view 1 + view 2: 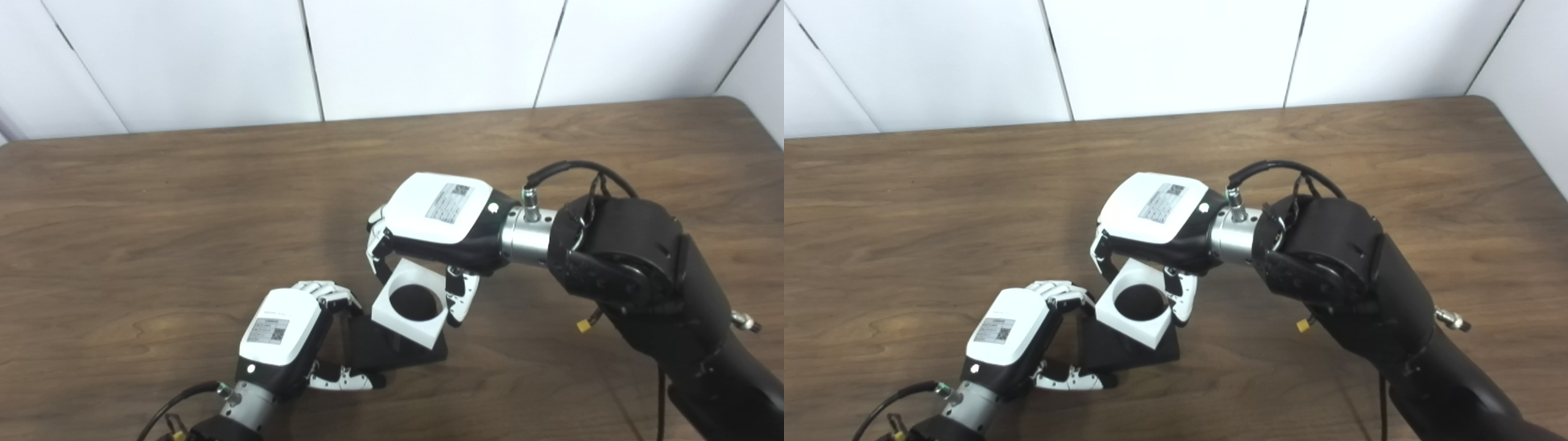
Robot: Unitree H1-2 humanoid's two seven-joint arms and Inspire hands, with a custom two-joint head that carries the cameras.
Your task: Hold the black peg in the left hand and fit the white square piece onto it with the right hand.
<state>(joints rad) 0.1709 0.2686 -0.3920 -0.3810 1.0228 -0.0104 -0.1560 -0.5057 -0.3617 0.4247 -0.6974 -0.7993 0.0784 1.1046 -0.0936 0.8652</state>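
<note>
Left hand [288,343] grips black peg [373,349] (mostly hidden); right hand [438,229] clasps white square piece [411,304].

You are looking at a lab or a test room, not a home. The table [184,202] is a plain one with brown wood pattern and a rounded corner, and behind it you see only a bare white wall [429,55] made of panels with thin dark seams. The robot arm [643,269] has open cables [576,168] and a metal wrist, and each hand carries a sticker [450,202] with a code.
</note>
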